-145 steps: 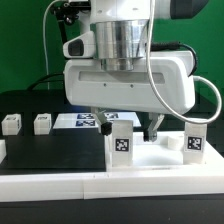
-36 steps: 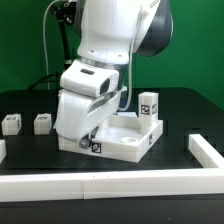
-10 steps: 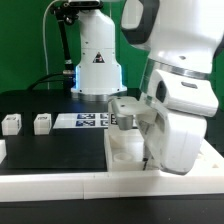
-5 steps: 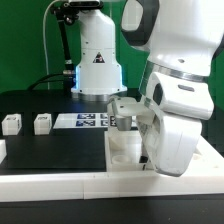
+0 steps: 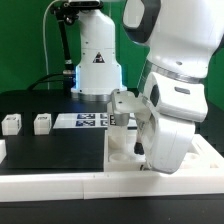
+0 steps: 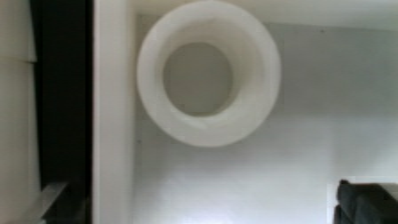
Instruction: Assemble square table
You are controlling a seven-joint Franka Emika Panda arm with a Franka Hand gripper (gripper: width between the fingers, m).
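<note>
The arm (image 5: pixel 170 90) fills the exterior view's right and hides most of the square table (image 5: pixel 122 152) — only its left part shows, lying on the black worktop (image 5: pixel 55 150). The gripper (image 6: pixel 205 205) hangs over the slab, its cut-off fingers (image 6: pixel 365 200) well apart with nothing between them — a blurred round socket (image 6: pixel 258 75) lies beyond. A leg post (image 5: pixel 10 124) and a second leg post (image 5: pixel 42 123) lie at the far left, near the marker board (image 5: pixel 85 121).

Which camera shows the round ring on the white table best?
The wrist view: the round ring shows large in the picture. In the exterior view the arm covers much of the square table, and the ring is too faint to pick out.
</note>
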